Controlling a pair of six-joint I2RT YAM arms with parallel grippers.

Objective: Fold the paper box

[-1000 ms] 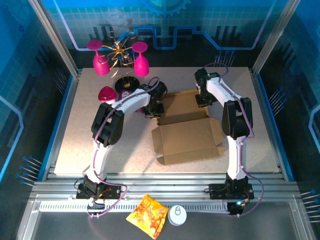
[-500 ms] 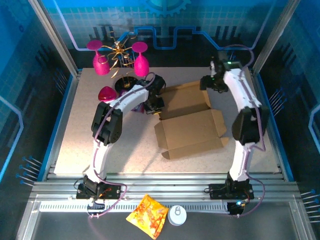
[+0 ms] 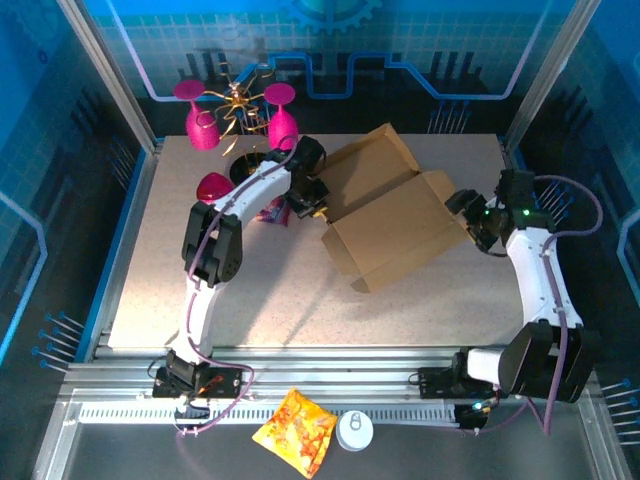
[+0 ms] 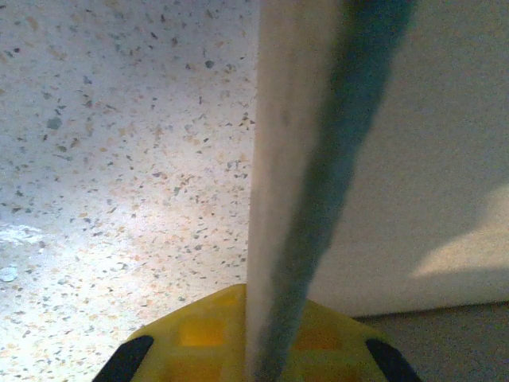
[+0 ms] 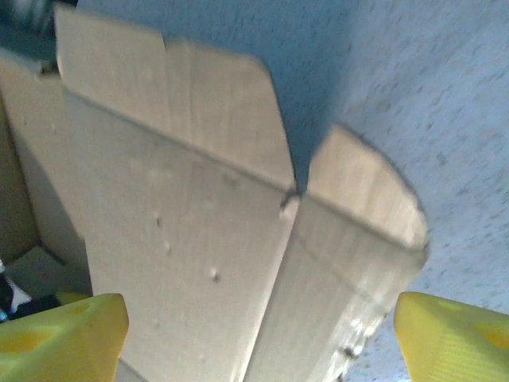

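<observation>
The paper box [image 3: 395, 230], we are clamping its ten-o'clock edge with the left gripper [image 3: 318, 205], squaring the parted right gripper [image 3: 468, 215] to its three-o'clock flap.

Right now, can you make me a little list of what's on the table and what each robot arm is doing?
table: pale and speckled
paper box: brown cardboard, partly folded, lying at a slant
left gripper: jaws shut on the box's left edge
right gripper: jaws wide open, by the box's right flap
pink glasses: on a gold stand at the far left corner
orange snack bag: off the table, on the near rail
</observation>
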